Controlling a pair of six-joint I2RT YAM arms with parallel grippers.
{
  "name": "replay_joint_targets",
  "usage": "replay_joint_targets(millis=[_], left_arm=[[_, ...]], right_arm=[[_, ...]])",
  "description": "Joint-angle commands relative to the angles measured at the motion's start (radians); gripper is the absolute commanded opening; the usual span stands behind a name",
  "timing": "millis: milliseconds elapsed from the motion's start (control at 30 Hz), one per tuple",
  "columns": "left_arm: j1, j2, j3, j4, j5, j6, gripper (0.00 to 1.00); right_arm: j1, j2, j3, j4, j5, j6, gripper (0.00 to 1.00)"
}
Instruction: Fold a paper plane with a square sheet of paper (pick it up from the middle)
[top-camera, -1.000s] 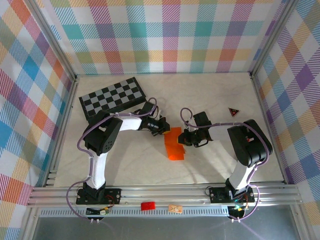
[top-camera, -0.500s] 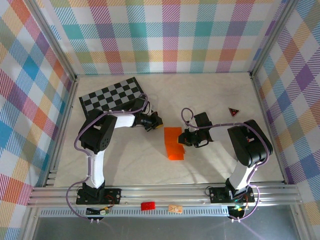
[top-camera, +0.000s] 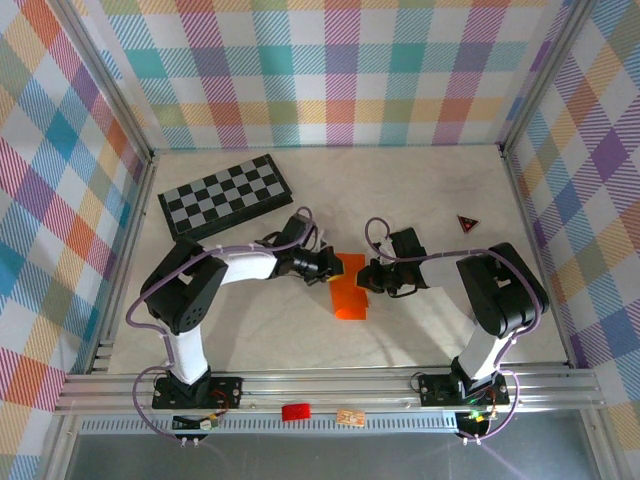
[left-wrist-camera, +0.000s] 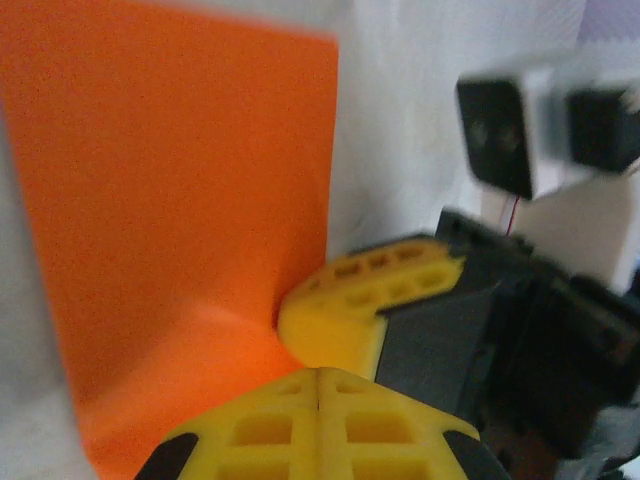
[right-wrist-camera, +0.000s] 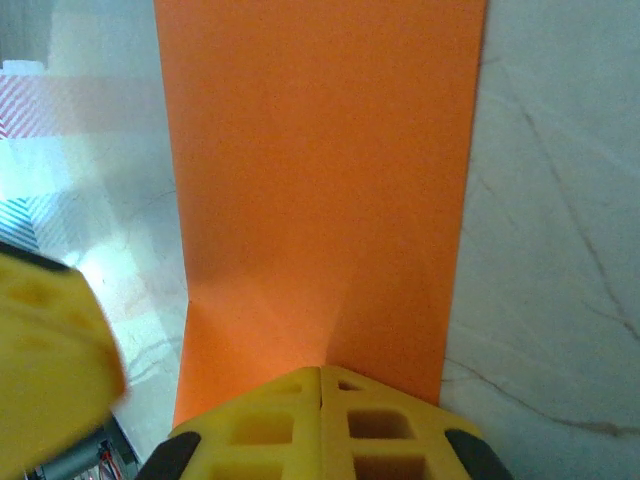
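Left claw: shut, tip at the orange paper's left edge.
Right claw: shut, at the opposite edge.
My move: I'd press lightly and slide slowly, keeping it flat.

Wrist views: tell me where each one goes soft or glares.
Left wrist view: soft all over, the square sheet of paper fuzzy at its edges, the right gripper smeared. Right wrist view: the sheet and the table veins crisp, the left gripper blurred at the left edge, bright glare on the table above it.
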Motion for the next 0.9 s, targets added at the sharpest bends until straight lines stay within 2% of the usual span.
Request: replay_joint_targets(millis=[0,167,267,433,533,700,867], left_arm=[[-0.004,0.03,-0.011,0.045,0.046,-0.025,0.0],[-0.006,0.05,-0.041,-0.008,0.039,0.018,0.0],[-0.006,0.057,-0.049,-0.1,0.022,0.084,0.0],[-0.003,0.047,-0.086,-0.242,-0.065,0.201,0.0],[-0.003,0.028,-0.111,-0.271,-0.097,0.232,0.0],[-0.003,-0.058,-0.149,-0.201,-0.087,0.183,0.0],[-0.008,-0.126,-0.151,-0.056,-0.007,0.051,0.0]], right_arm=[[-0.002,0.046,-0.055,-0.107,0.147,-0.003,0.0],[-0.002,0.044,-0.058,-0.11,0.152,-0.004,0.0],[-0.002,0.041,-0.06,-0.111,0.153,-0.004,0.0],[-0.002,0.037,-0.066,-0.116,0.156,-0.004,0.0],[-0.002,0.038,-0.068,-0.118,0.159,-0.005,0.0],[-0.002,0.028,-0.069,-0.127,0.171,-0.009,0.0],[-0.002,0.028,-0.062,-0.136,0.167,-0.011,0.0]])
